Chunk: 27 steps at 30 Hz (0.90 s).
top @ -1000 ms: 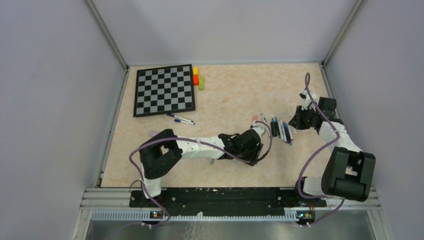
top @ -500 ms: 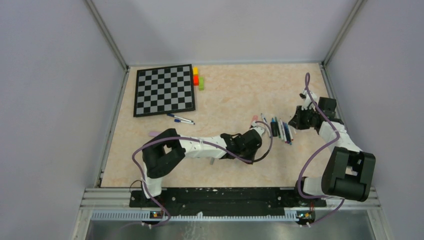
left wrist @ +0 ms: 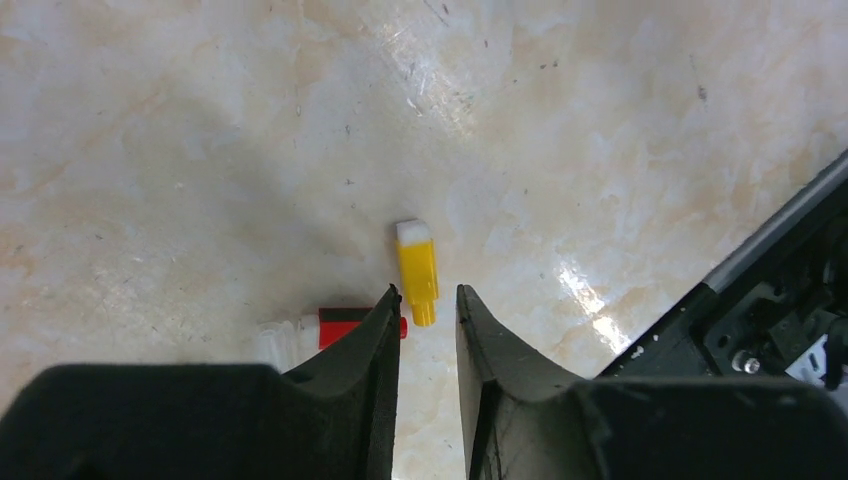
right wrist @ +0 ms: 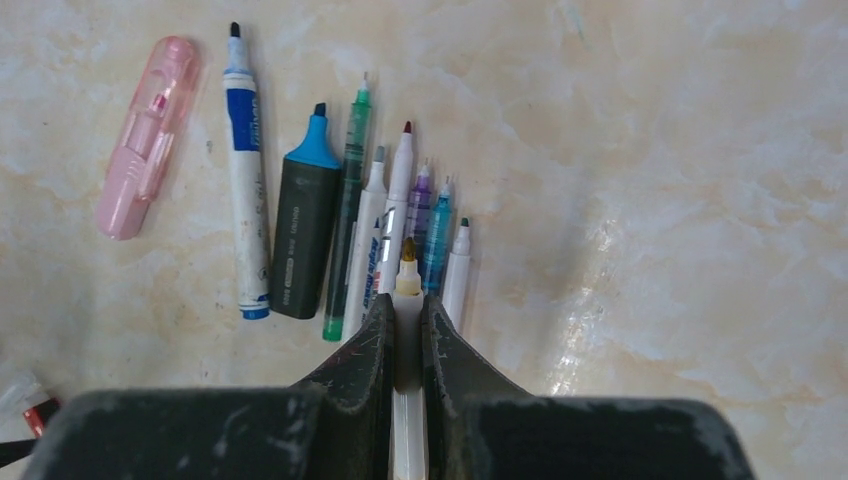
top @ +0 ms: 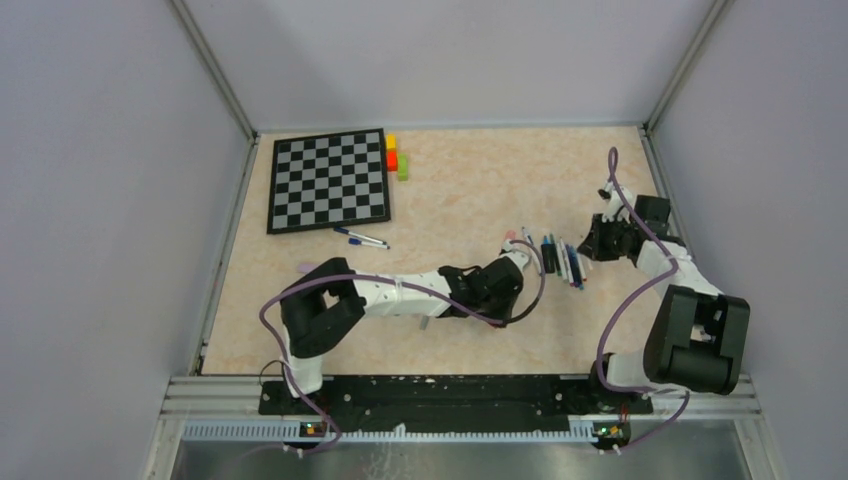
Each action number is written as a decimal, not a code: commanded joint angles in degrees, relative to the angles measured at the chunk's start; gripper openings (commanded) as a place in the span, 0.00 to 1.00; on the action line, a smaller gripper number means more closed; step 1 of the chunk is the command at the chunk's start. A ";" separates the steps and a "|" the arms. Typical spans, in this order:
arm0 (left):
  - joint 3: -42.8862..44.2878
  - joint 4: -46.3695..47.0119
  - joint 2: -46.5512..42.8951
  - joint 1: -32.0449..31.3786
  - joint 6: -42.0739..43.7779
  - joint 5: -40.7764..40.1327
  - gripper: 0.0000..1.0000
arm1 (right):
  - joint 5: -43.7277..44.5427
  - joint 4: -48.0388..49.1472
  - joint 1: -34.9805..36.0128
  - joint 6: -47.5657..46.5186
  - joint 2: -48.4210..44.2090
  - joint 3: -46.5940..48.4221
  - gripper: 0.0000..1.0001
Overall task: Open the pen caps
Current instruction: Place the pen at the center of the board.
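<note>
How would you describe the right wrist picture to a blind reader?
The right tool grips a white pen, tip uncapped, over a row of uncapped pens on the table. A pink highlighter lies leftmost.

I see a glossy, smooth, stone-patterned desk, with glare just ahead of the left tool, which looks like matt black plastic. The yellow cap at its tips is smooth plastic. Far left of the right tool, the pink highlighter looks translucent; the white pen it grips, smooth plastic.
</note>
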 commanded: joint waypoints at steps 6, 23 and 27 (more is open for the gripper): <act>-7.80 8.81 -14.50 0.07 3.17 -5.04 0.37 | 7.28 1.01 -0.79 2.01 6.27 3.77 0.00; -29.17 17.09 -37.59 1.55 3.16 -19.63 0.85 | 7.69 -0.29 -2.57 2.36 11.37 5.24 0.09; -32.31 18.03 -41.70 2.28 2.41 -20.82 0.99 | 7.31 -0.59 -2.75 2.36 11.87 5.38 0.12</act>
